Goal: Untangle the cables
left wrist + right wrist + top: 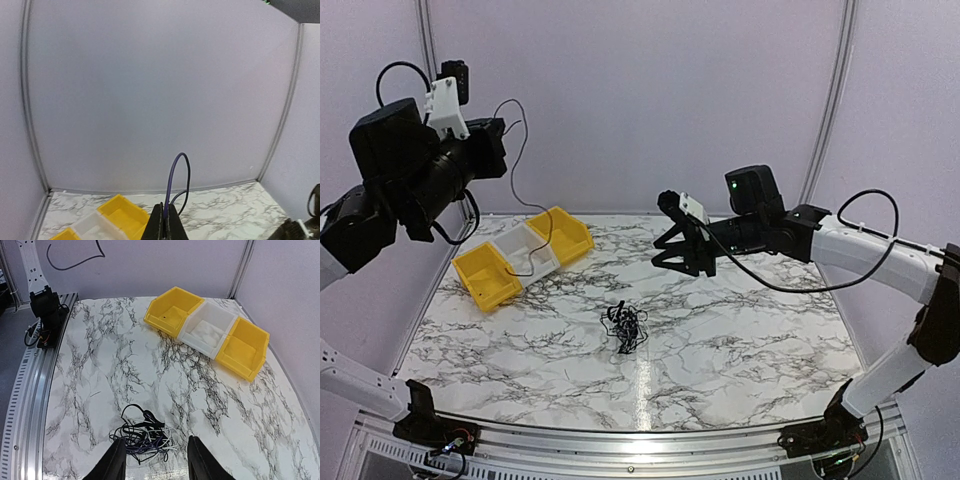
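The left gripper (pixel 165 218) is up high at 10 o'clock. Its jaws are pressed together on a thin cable (pixel 182 154). That cable loops up and then hangs down to the bins (pixel 525 250), which sit in a row at 10 o'clock on the table (pixel 750 340). The pile of cables (pixel 625 328) lies near the middle of the table. The right gripper (pixel 156 442) hangs at 1 o'clock from the pile, jaws spread, holding nothing.

Pale lilac walls (pixel 640 100) enclose a white black-veined marble tabletop (pixel 740 340)
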You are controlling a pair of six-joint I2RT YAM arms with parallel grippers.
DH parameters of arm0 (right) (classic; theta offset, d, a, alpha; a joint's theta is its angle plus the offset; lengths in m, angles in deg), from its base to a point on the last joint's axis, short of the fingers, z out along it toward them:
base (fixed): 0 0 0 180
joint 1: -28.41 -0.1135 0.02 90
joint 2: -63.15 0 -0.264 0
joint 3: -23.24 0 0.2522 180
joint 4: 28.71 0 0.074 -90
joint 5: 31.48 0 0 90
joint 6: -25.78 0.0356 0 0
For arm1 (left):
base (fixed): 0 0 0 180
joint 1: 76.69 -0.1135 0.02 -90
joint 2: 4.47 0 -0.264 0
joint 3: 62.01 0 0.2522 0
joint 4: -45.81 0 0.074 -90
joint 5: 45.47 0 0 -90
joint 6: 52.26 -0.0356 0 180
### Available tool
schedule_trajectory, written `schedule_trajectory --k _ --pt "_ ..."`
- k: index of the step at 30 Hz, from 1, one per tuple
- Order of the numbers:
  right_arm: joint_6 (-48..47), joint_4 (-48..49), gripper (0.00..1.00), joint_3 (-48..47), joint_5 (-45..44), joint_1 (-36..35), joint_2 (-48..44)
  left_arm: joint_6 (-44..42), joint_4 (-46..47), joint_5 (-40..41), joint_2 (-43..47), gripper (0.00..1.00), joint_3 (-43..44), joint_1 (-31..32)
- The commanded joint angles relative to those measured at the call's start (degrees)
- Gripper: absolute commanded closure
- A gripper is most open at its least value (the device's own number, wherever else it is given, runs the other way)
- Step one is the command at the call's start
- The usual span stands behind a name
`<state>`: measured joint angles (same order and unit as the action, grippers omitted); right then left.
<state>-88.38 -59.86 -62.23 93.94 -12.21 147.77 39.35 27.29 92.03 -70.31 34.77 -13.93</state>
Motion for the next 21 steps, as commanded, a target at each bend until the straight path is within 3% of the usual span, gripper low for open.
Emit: schedule_trajectory --k 1,8,14,21 --pt "-1.1 0.7 0.57 0.0 -1.0 -0.2 0.8 7.0 -12.4 16.2 2.4 1.0 -2.4 -3.2" --pt "-1.8 0.2 0.58 -0.1 -0.7 -0.2 2.1 15.8 -19.8 6.1 6.7 1.0 -8.7 -18.7" --pt "-2.1 0.0 0.58 0.0 -0.8 -0.2 2.3 15.7 -19.9 -2.2 3.4 1.0 -11.6 -30.4" --pt "-2.8 -0.1 0.58 0.2 -1.6 -0.2 2.7 14.6 -15.6 -6.5 -1.4 1.0 -14.3 -39.3"
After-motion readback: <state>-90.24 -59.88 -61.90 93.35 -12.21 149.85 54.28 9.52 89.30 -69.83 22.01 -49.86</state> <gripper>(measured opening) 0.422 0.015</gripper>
